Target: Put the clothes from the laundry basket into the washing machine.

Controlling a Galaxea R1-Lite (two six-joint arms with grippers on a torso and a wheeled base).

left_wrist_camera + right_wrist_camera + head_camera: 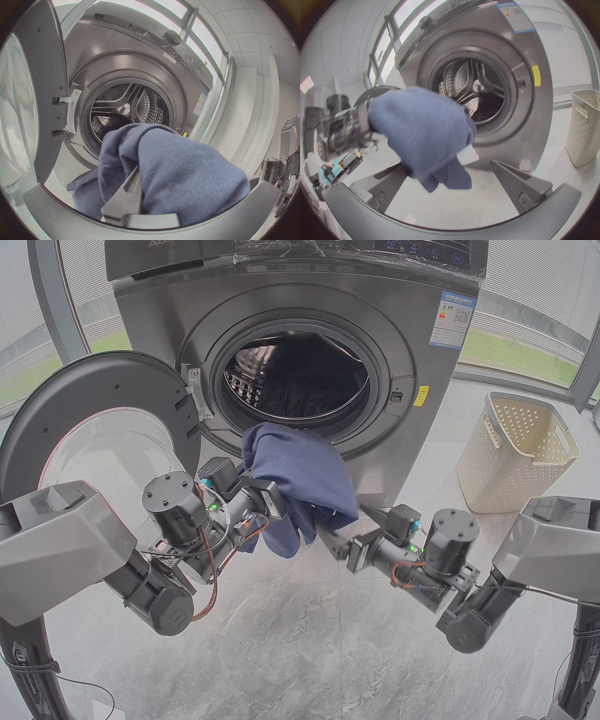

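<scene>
A glossy grey marble-tiled floor [300, 646] lay below. Tall glass windows [531, 315] in grey metal frames [53, 296] stood behind, with green grass [519, 355] outside.

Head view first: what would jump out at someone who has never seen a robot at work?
A dark blue fabric garment hangs from the left hand, just before the open drum mouth of the grey front-loading washing machine. The right hand is open beside it. A cream perforated plastic laundry basket stands on the floor to the right of the machine.
</scene>
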